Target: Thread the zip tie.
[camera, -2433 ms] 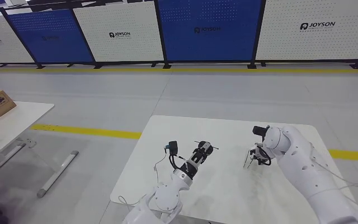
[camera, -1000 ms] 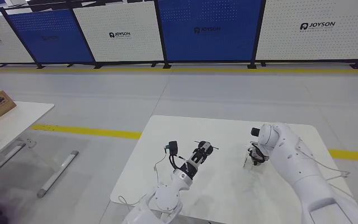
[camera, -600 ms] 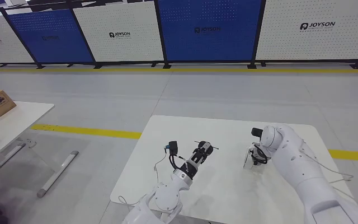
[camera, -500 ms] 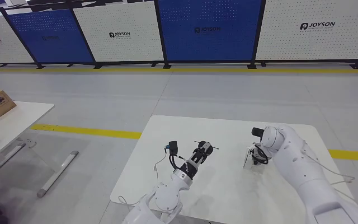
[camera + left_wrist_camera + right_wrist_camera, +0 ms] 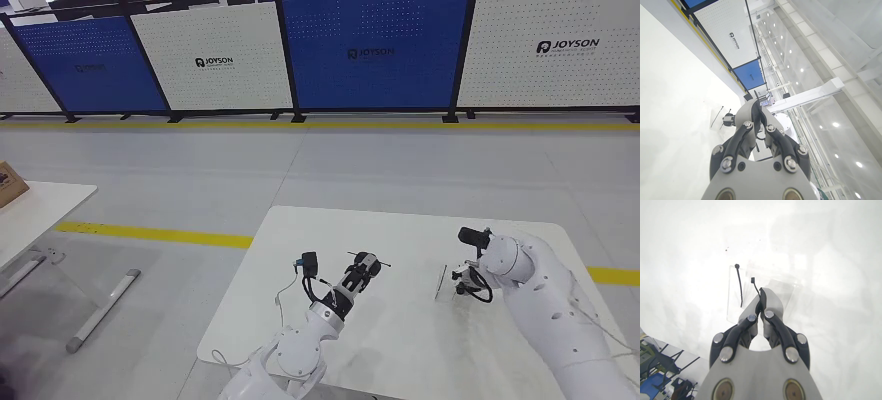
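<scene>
While a zip tie [image 5: 755, 286] is pinched by the right gripper [image 5: 760, 296] — a second tie [image 5: 755, 95] by the left gripper [image 5: 758, 111] — nothing is judged threaded yet.

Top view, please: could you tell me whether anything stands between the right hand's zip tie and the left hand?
Nothing tall does. The right hand is shut on its zip tie. A clear sheet with a spare tie lies flat on the table beside it, toward the left hand; past that, only tabletop.
</scene>
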You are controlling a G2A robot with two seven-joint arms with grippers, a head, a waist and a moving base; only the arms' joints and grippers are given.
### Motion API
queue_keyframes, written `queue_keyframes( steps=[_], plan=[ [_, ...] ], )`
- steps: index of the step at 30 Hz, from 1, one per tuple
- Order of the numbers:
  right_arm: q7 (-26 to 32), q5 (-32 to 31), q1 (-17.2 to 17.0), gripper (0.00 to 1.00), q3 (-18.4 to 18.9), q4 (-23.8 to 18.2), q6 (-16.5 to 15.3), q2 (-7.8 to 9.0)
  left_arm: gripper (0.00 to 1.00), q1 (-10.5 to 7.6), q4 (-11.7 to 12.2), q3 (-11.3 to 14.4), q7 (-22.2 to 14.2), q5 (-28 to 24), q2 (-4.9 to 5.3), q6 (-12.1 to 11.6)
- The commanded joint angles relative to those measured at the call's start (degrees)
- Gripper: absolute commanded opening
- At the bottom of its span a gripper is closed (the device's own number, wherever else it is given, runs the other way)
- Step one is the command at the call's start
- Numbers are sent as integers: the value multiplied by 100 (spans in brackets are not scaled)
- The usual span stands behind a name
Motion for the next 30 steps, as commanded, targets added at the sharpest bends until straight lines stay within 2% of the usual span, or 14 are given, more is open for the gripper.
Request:
queue_keyframes(
  steps=[1,4,8,20,23,27,30],
  plan=[
    [7,-46,-296,0,262,-518,-5,112,0,0,0,0,0,0,0,0],
    [-46,-79,-679,0,587,-1117,-53,238,0,0,0,0,0,0,0,0],
    [-345,-177,-1060,0,834,-1663,-228,337,0,0,0,0,0,0,0,0],
    [-372,-190,-1082,0,847,-1694,-239,342,0,0,0,0,0,0,0,0],
    [-611,-5,-1279,0,954,-1797,-442,363,0,0,0,0,0,0,0,0],
    [-709,350,-1703,0,1429,-2283,-857,474,0,0,0,0,0,0,0,0],
    [-944,504,-2268,0,1873,-3043,-1060,573,0,0,0,0,0,0,0,0]
  ],
)
